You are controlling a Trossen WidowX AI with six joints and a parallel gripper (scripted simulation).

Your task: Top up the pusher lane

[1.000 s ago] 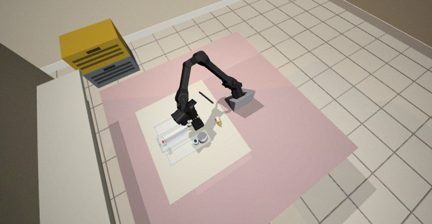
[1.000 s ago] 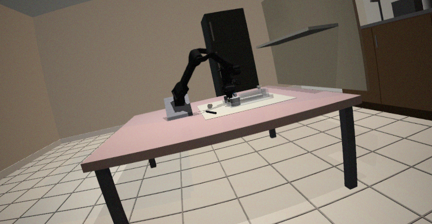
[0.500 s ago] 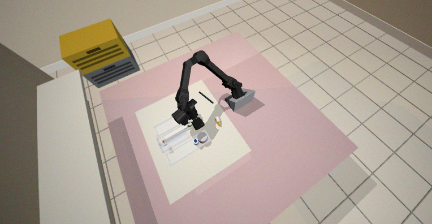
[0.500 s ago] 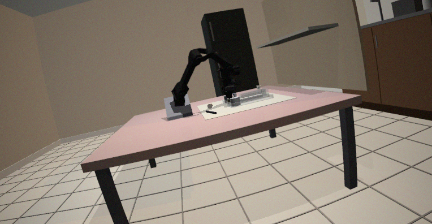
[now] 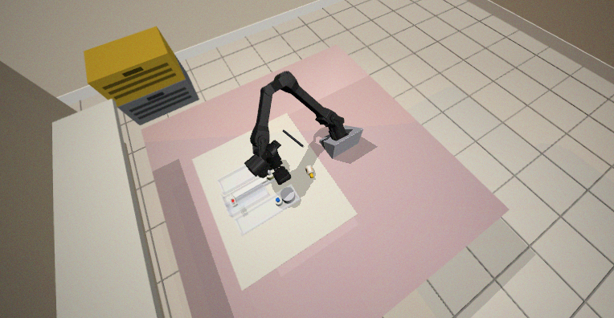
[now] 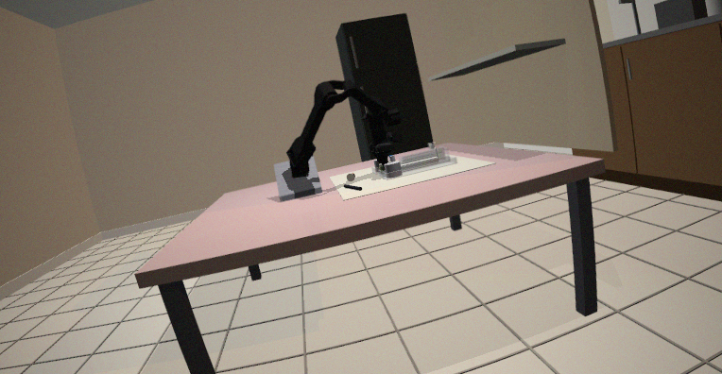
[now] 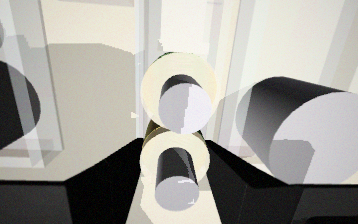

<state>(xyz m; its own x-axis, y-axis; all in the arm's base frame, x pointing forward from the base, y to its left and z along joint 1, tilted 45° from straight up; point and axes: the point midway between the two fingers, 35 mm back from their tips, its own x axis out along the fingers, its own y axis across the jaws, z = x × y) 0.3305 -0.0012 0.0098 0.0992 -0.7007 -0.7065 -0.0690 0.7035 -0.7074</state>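
From my remote station, I observed the gripper point(image 5: 279, 176) point(image 6: 382, 165) point(image 7: 174, 145) low at the clear rack point(image 5: 259, 226) point(image 6: 427, 157) point(image 7: 52, 125), its fingers closed around the near jar point(image 7: 175, 162). This jar was in line with the rear jar point(image 5: 269, 177) point(image 7: 179, 90); in my wrist view their outlines overlapped, and I could not tell whether the near jar's base met the lane floor. A grey cylinder point(image 5: 288, 195) point(image 6: 392, 169) point(image 7: 305, 130) was near them. The yellow-capped jar point(image 5: 310, 171) point(image 6: 351, 177) lay apart on the table point(image 5: 386, 187) point(image 6: 263, 220).
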